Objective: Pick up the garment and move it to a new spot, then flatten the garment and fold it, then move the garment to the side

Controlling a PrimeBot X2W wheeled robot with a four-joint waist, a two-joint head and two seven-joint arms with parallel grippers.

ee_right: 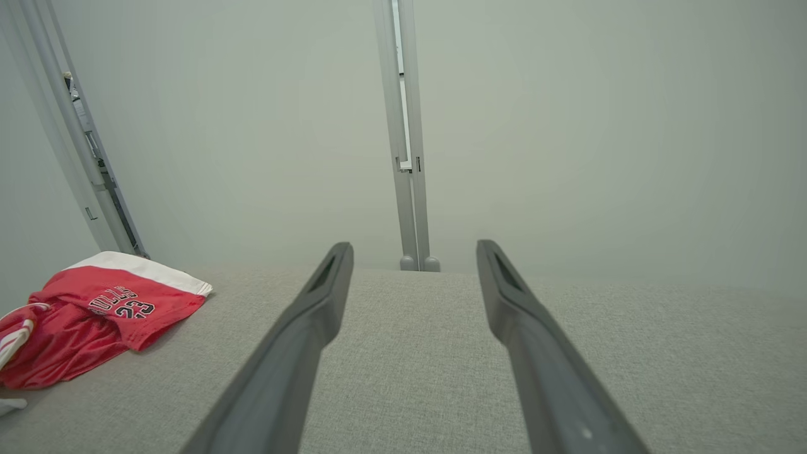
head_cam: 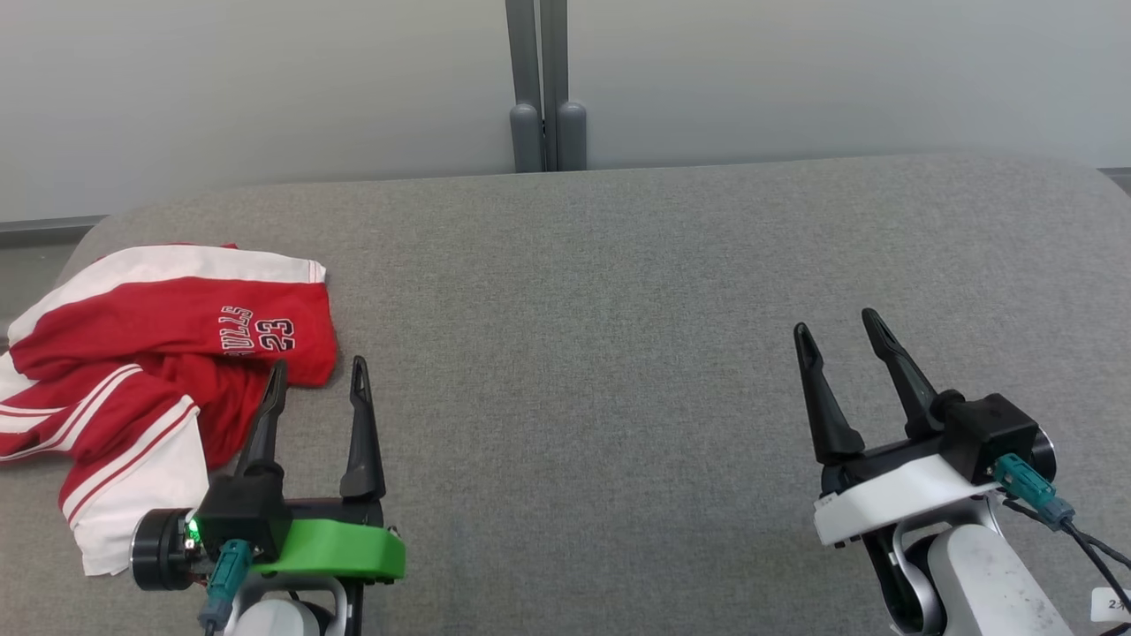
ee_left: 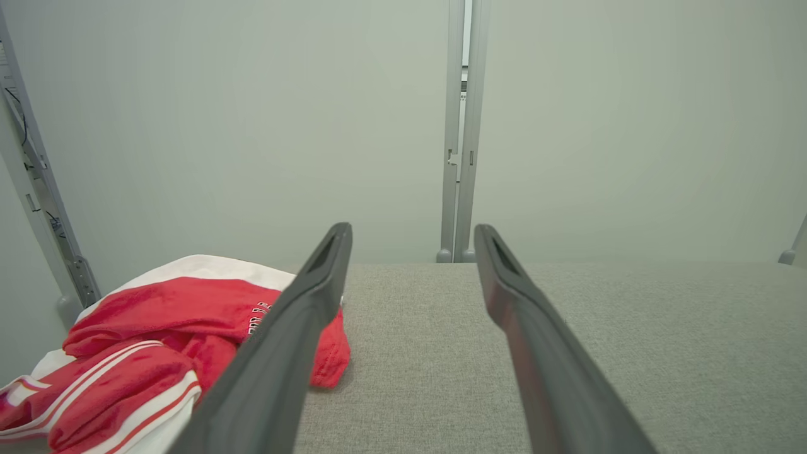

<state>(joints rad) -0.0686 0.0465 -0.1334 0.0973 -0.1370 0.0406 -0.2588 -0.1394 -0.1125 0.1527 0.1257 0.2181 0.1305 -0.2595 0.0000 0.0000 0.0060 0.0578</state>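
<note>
Grey woven fabric covers the tabletop (head_cam: pixel 574 291) that stretches away from me. Nearest, at the lower left of the head view, is my left end effector (head_cam: pixel 318 365) on a green mount (head_cam: pixel 340 548). Its two long dark fingers (head_cam: pixel 265 424) are spread apart with nothing between them. At the lower right sits my right end effector (head_cam: pixel 836 322) on a white mount (head_cam: pixel 892 503), also spread wide and holding nothing, over plain grey fabric.

As I judge it, the step in hand is the first pick-up, not yet begun. To do it well, I would bring the left end effector leftward and down onto a thick ridge of cloth. I would pinch several layers rather than one loose hem, then lift until the trailing parts clear the surface before carrying the bundle toward the middle.

A little farther on, the garment (head_cam: pixel 168 336) lies crumpled at the tabletop's left edge. It is red sportswear with white stripes and panels, lettered "BULLS 23". It sits just ahead and to the left of my left end effector. One finger crosses its near edge in the head view, and I cannot tell whether they touch. It is well apart from my right end effector.

Farthest back stands a pale wall (head_cam: pixel 265 88) with a grey upright post (head_cam: pixel 548 88) at its centre.
</note>
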